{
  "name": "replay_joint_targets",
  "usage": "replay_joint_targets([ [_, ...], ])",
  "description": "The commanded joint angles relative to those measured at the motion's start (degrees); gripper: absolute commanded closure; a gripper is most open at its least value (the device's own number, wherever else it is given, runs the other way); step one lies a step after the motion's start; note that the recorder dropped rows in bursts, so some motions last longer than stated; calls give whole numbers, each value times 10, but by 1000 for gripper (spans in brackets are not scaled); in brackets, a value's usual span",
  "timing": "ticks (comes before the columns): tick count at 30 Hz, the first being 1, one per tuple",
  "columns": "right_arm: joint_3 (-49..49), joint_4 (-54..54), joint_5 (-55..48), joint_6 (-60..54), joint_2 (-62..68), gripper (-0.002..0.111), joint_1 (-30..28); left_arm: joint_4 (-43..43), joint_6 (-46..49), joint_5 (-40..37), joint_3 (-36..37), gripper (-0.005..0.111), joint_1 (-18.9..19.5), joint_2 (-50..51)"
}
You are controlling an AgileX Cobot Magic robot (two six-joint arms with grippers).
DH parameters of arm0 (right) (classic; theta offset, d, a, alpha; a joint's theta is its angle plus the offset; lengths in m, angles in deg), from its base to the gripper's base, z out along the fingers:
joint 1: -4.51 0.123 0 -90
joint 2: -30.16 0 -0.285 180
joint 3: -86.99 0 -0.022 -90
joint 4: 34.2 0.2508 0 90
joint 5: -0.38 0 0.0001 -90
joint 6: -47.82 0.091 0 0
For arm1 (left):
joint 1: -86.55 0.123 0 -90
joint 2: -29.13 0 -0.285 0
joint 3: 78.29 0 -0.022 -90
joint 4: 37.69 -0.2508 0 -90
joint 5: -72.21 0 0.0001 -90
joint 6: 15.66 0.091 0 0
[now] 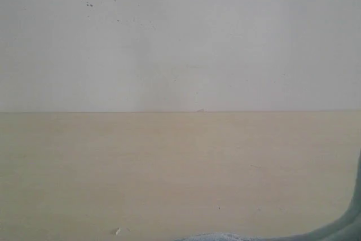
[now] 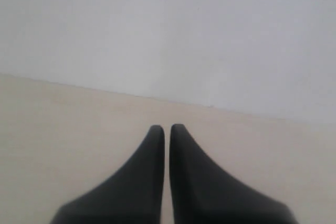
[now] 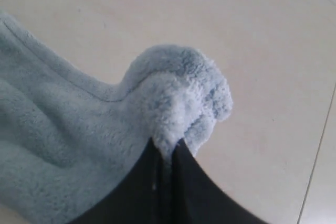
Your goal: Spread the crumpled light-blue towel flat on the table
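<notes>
Right wrist view shows the right gripper [image 3: 167, 148] with its two dark fingers pressed together on a fluffy bunch of the towel [image 3: 68, 129]; a small tuft of pile stands out between the tips. The rest of the light-blue cloth runs away from the fingers over the table [image 3: 252, 35], with soft folds and a hemmed border [image 3: 63, 72] along one side. Whether the pinched part is a corner I cannot tell, because the cloth curls over there. Left wrist view shows the left gripper [image 2: 167, 129] with its fingers together and nothing between them, above bare table and facing the wall [image 2: 210, 35]. In the exterior view only a thin strip of towel shows along the lower edge and up the right edge, so most of it probably lies close to the robot, out of that view.

I judge the towel light, very soft and limp: it keeps no shape and folds under its own weight, and the thick pile may slip out of a shallow pinch. It is not fragile. The best places to hold are the hem and the corners, where the cloth is thinner and firmer. Two neighbouring corners, one for each gripper, would let the arms pull it flat; the left gripper must open first for that.
</notes>
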Motion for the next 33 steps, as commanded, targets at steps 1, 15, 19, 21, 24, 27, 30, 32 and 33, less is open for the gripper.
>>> replay_joint_targets([
  [1,-68,-42,43,25,-2,108,0,132,-94,-9,2,103,-5,-1],
  [15,-80,-45,88,53,-2,108,0,732,444,-154,-12,103,-5,-1],
  [19,-80,-44,95,62,-2,108,0,829,643,-194,-13,103,-5,-1],
  [21,-80,-44,97,62,-2,108,0,829,642,-207,-14,103,-5,13],
  [24,-80,-44,97,62,-2,108,0,829,643,-238,-24,103,-5,59],
  [27,-80,-44,97,62,-2,108,0,829,662,-277,-52,103,-5,118],
  [30,-80,-44,96,65,-2,108,0,829,701,-290,-97,103,-5,189],
  [32,-80,-44,100,65,-2,108,0,829,743,-275,-130,103,-5,242],
  [33,-80,-44,100,65,-2,108,0,829,763,-263,-144,103,-5,272],
])
